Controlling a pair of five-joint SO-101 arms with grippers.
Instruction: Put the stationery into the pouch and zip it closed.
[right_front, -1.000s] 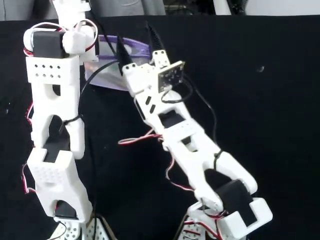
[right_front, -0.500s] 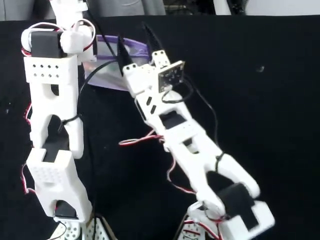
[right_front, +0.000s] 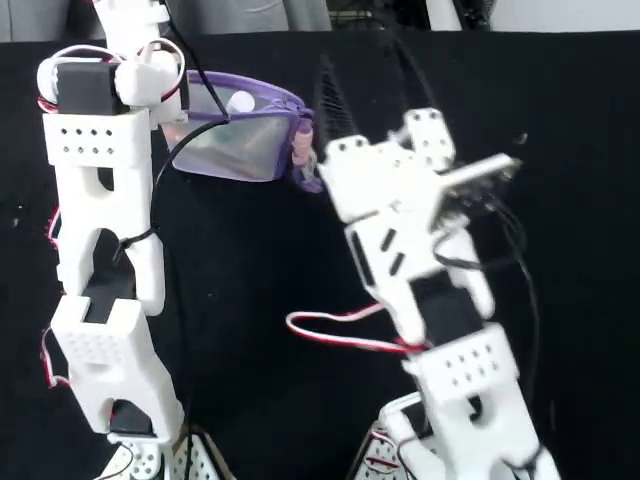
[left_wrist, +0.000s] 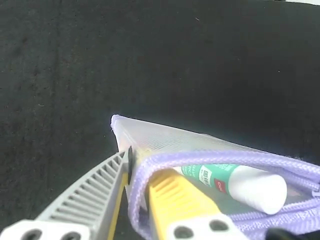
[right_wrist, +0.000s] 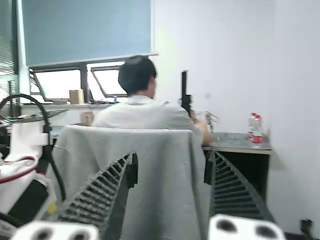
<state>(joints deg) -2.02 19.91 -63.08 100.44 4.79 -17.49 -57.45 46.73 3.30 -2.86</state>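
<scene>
The clear pouch (right_front: 245, 145) with a purple zip edge hangs above the black table at the back left, its pinkish zip pull (right_front: 300, 150) dangling at its right end. My left gripper (left_wrist: 137, 165) is shut on the pouch's (left_wrist: 165, 140) purple rim, one finger inside and one outside. A white glue stick (left_wrist: 240, 184) with a green label lies inside, and its white end (right_front: 240, 102) shows in the open mouth. My right gripper (right_front: 360, 60) stands open to the right of the pouch, apart from it, fingers pointing up and away with nothing between them (right_wrist: 170, 175).
The left arm (right_front: 100, 160) rises along the table's left side and the right arm (right_front: 430, 290) through the middle. Red and white cables (right_front: 340, 335) loop beside the right arm. A grey-covered chair (right_wrist: 150, 165) stands beyond the table's far edge.
My right arm has swung right, away from the pouch, and its gripper has tipped upward. The pouch's right end and zip pull, covered before, now show. The left arm has barely moved.
</scene>
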